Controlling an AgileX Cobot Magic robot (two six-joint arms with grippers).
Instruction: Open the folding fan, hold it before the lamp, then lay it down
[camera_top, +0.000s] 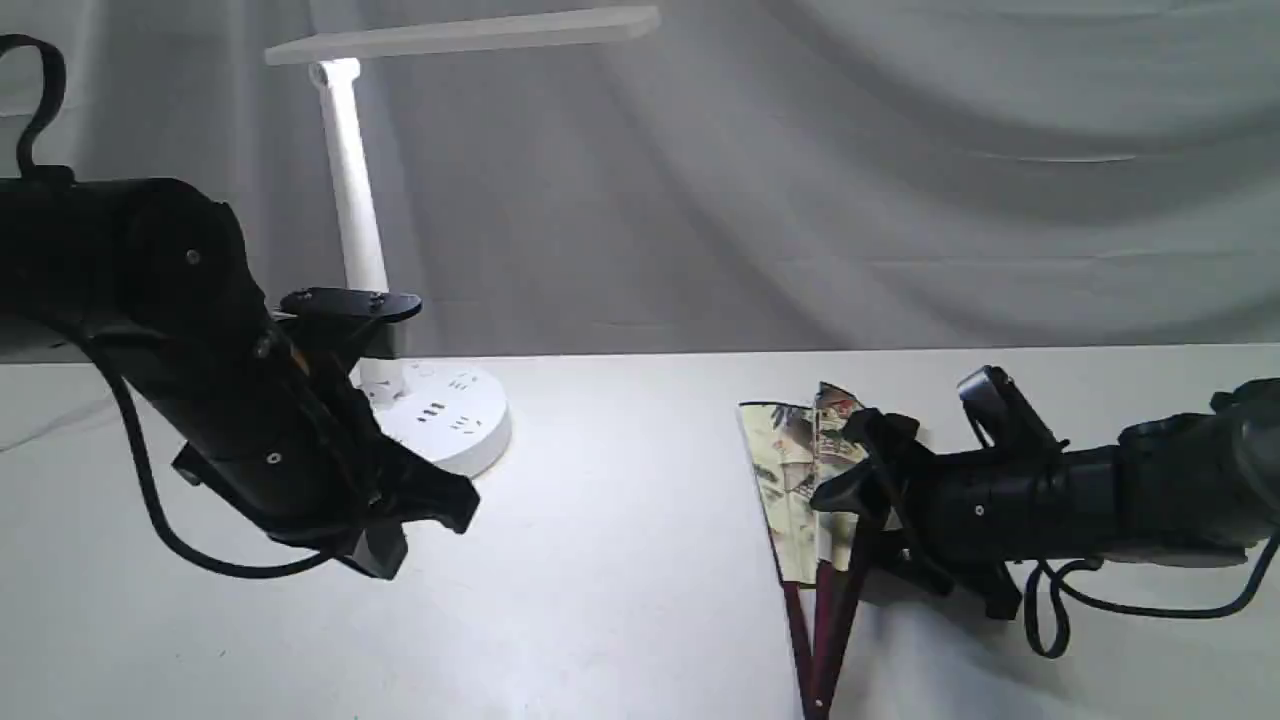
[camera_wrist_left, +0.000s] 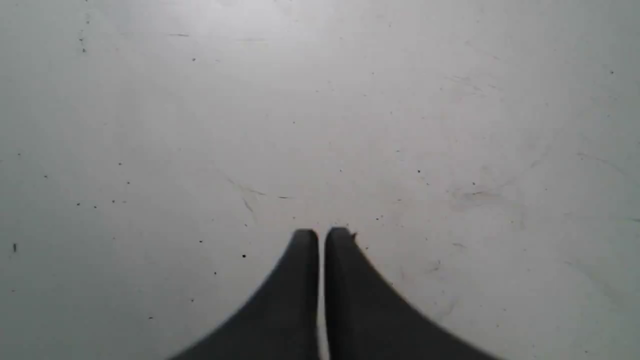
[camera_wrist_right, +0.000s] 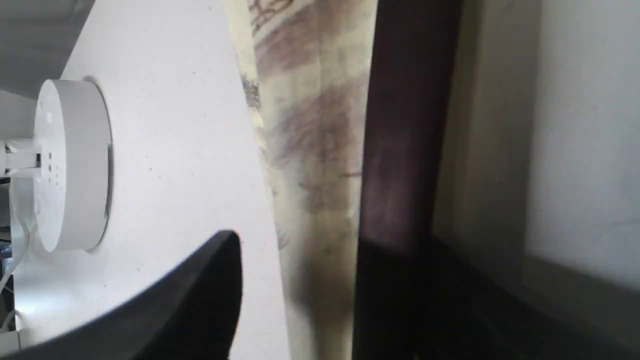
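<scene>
The folding fan (camera_top: 790, 470) sits on the white table (camera_top: 620, 560), out toward four o'clock from the table's middle as the outside camera sees it. It is only partly spread: a narrow wedge of cream pleats with painted scenery. Its black-edged top points to twelve o'clock, and its dark maroon ribs draw together toward six o'clock at the near edge. Whether it lies quite flat or leans a little on its folds I cannot tell.

The right gripper (camera_top: 838, 462) reaches in from three o'clock, low over the table, and its jaws stand spread. The wrist camera shows the painted paper and one broad maroon rib between the two black fingers. The finger on the lamp side stands just clear of the paper's edge, with bare table under it. The other is a dark shape lying against the rib, though I cannot say that it presses it. A loop of black cable hangs under that arm.

From the fan, the lamp (camera_top: 352, 200) stands at ten o'clock, well apart. Its round socketed base rests on the table and its slim stem stands upright. Its long flat head stretches across the top toward three o'clock.

The left gripper (camera_wrist_left: 321, 232) hangs at about nine o'clock from the fan, in front of the lamp's base. Its jaws are pressed together with nothing between them, and only scuffed tabletop lies below.

A grey draped cloth (camera_top: 900, 150) closes off the back.
</scene>
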